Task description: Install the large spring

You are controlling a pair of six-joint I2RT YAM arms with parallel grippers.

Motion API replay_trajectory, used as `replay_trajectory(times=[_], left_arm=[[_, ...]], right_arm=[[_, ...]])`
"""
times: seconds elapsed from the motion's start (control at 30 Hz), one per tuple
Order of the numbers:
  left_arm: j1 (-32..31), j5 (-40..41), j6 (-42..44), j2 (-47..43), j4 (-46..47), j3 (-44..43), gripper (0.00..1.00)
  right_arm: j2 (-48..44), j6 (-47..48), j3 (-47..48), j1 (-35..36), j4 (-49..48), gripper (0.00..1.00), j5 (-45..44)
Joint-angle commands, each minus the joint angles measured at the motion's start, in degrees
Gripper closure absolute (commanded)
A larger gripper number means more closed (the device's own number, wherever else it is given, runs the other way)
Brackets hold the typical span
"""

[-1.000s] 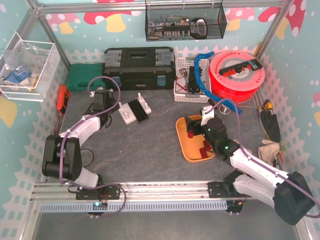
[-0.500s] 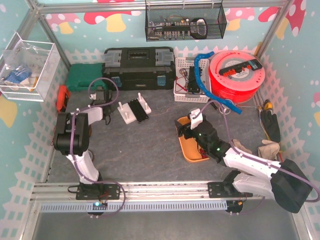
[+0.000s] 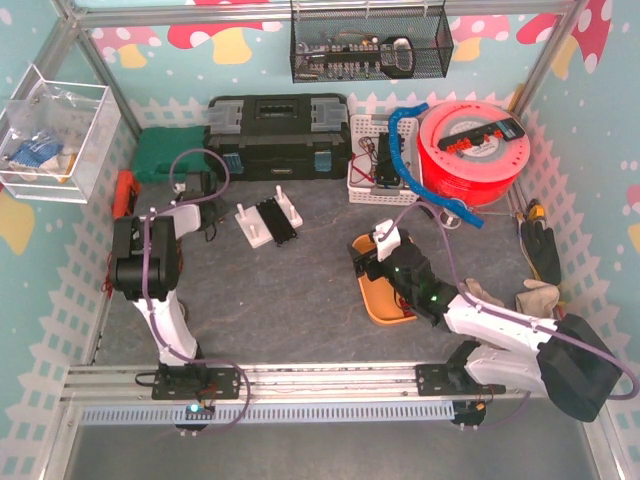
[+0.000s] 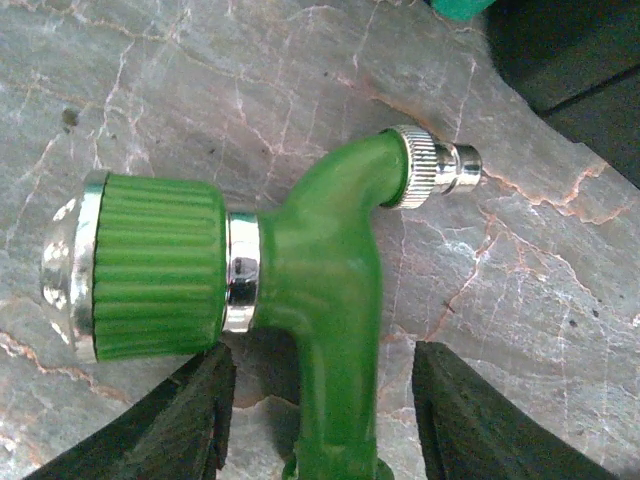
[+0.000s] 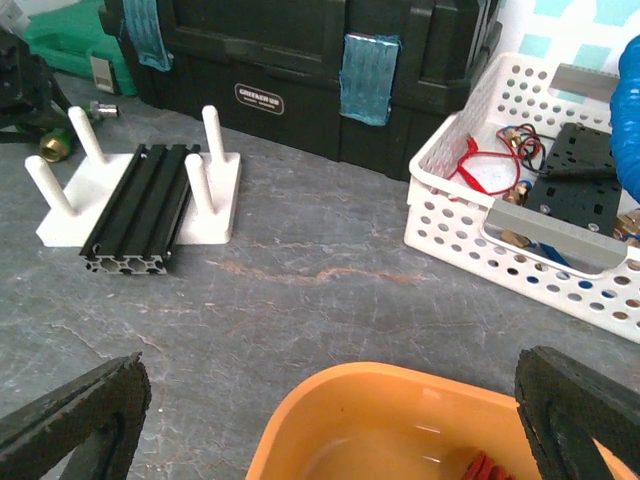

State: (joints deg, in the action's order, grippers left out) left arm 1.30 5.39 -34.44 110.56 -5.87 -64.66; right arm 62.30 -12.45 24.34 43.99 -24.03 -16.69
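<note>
While both my arms show from above, I take the toolbox (image 3: 278, 135) as my mark and count one of nearly everything about it. There is one green case (image 3: 165, 155) at its left end, one white basket (image 5: 520, 220) just beside its right end, and one red spool (image 3: 472, 150) beyond that basket. One fixture (image 5: 215, 210) stands in front of the toolbox, and one orange tray (image 5: 400, 375) sits farther in front and to the right. The fixture has four white pegs and carries one black rail (image 5: 135, 205) lying between them.

My left gripper (image 4: 320, 425) hangs near the toolbox's front left corner. Its two fingers (image 4: 190, 420) are spread, one on each side of a single green nozzle (image 4: 320, 270) that lies on the table (image 4: 520, 260). Gaps show between the pads and the nozzle's handle, so I grip nothing. The nozzle has two chrome rings at its head and one knurled metal fitting at the other end. Its handle is cut off by the bottom edge of the wrist view.

My right gripper (image 5: 325, 425) is spread wide over the tray, empty. Only parts of its two fingers show, at the lower corners.

Red parts lie in the tray, mostly hidden under my wrist from above and cut off in the wrist view, so I cannot count them. Where the large spring is I cannot tell
</note>
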Motion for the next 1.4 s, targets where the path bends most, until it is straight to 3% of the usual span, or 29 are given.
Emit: replay_trajectory(times=[0.0, 0.17, 0.4, 0.57, 0.8, 0.87, 0.97, 1.1, 1.37], left_arm=[[0.2, 0.8, 0.2, -0.5, -2.0, 0.0, 0.45], [-0.4, 0.4, 0.3, -4.4, -2.6, 3.2, 0.38], [-5.8, 4.6, 1.3, -11.3, -6.7, 5.0, 0.34], [-10.3, 4.5, 0.5, -19.5, -8.3, 7.9, 0.30], [-18.3, 5.1, -3.4, -32.0, -11.2, 13.7, 0.18], [-22.0, 7.2, -4.4, -34.1, -11.2, 14.8, 0.08], [-27.5, 8.9, -5.9, -34.6, -12.1, 14.9, 0.01], [-32.7, 11.2, -8.0, -31.9, -12.0, 13.8, 0.01], [-35.2, 11.9, -8.7, -22.0, -11.8, 9.7, 0.16]], right_arm=[[1.3, 0.2, 1.9, 0.6, 1.4, 0.01, -3.9], [0.9, -0.7, 2.1, 0.6, 2.1, 0.01, -3.9], [2.2, -3.5, 5.4, 0.6, 9.0, 0.01, -10.1], [0.3, -4.5, 4.2, 0.6, 8.6, 0.01, -10.7], [-0.2, -3.6, 1.8, 0.5, 5.6, 0.01, -13.3], [0.1, -3.7, 3.1, 0.5, 7.2, 0.01, -13.1], [-0.4, -4.1, 3.1, 0.5, 7.8, 0.01, -12.8], [-1.1, -4.0, 2.4, 0.5, 7.2, 0.01, -13.3], [-1.2, -3.8, 1.9, 0.4, 6.3, 0.01, -13.5]])
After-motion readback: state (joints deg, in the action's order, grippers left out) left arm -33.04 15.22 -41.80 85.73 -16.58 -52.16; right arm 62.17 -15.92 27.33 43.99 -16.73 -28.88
